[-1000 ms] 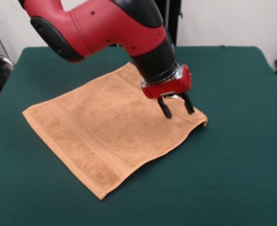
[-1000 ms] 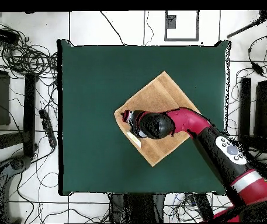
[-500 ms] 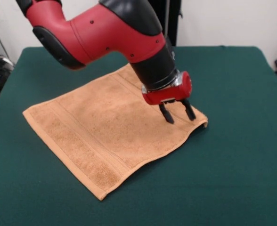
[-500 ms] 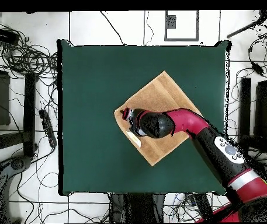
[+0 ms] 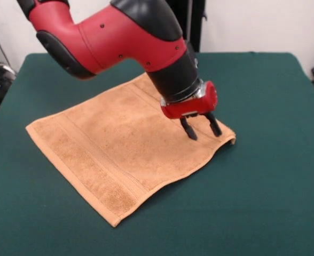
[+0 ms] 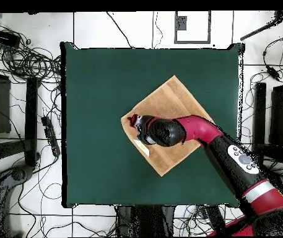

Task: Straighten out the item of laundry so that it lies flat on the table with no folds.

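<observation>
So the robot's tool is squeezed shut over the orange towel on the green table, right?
Not quite. In the front view the tool is open, its two black fingers spread apart. It does hang over the orange towel on the green table.

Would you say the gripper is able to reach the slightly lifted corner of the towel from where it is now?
Probably yes. The open gripper hangs just above the towel beside that raised corner, and nothing lies between them.
</observation>
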### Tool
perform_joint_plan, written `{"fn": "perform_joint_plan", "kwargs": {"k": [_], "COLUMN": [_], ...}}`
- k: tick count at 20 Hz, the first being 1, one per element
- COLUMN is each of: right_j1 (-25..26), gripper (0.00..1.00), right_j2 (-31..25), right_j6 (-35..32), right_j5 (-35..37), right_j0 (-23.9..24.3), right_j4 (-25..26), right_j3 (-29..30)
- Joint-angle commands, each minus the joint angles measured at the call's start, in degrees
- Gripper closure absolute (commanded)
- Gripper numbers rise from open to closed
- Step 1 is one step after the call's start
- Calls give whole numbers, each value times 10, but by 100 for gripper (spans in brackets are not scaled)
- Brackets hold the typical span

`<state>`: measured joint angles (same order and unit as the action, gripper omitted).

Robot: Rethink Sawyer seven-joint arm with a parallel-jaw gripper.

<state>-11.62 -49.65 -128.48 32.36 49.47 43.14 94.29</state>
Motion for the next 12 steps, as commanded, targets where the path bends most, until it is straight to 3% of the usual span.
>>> {"fn": "perform_joint_plan", "kwargs": {"k": [1,4,12], "right_j1": [-30,-37,-49], "gripper": [0,0,0], "right_j2": [90,131,190], "right_j6": [26,11,5], "right_j5": [-18,-13,-4], "right_j0": [-83,-112,-156], "right_j4": [78,110,127], "right_j3": [-95,-126,-157]}}
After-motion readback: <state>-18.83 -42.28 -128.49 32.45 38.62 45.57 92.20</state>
